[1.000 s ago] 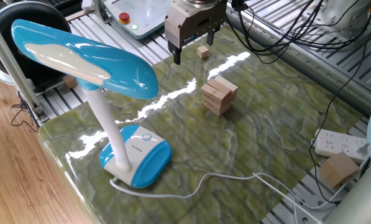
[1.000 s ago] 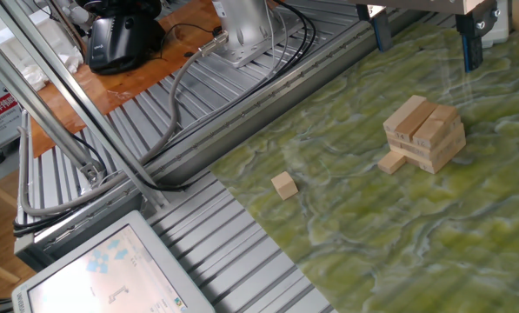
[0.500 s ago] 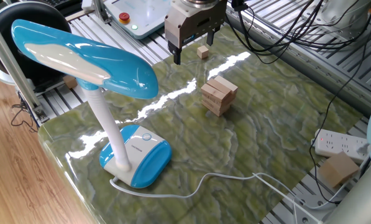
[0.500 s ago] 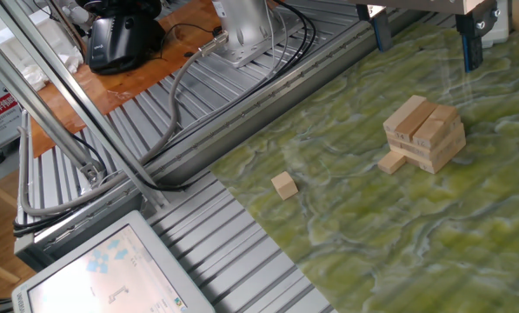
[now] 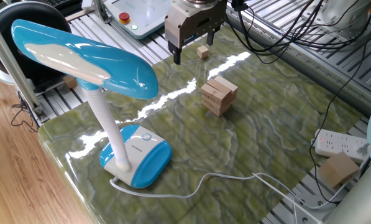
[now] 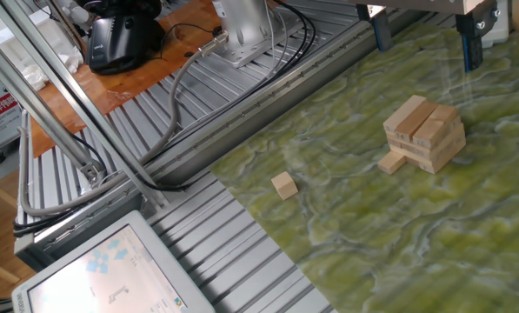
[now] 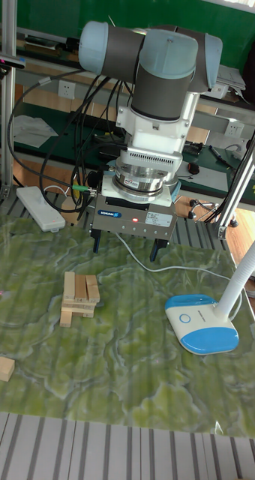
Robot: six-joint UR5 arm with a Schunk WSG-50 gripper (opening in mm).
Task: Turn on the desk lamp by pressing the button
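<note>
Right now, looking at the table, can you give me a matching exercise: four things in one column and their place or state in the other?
1 button
2 block stack
3 single cube
4 gripper

a open, above the table
b alone, near the table's edge
c on the desk lamp, on its blue base
d piled up, mid-table

Pairs: 1-c, 2-d, 3-b, 4-a

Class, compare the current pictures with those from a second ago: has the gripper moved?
No. The gripper hangs at the same offset from the stack of wooden blocks as before, with its fingers apart.
</note>
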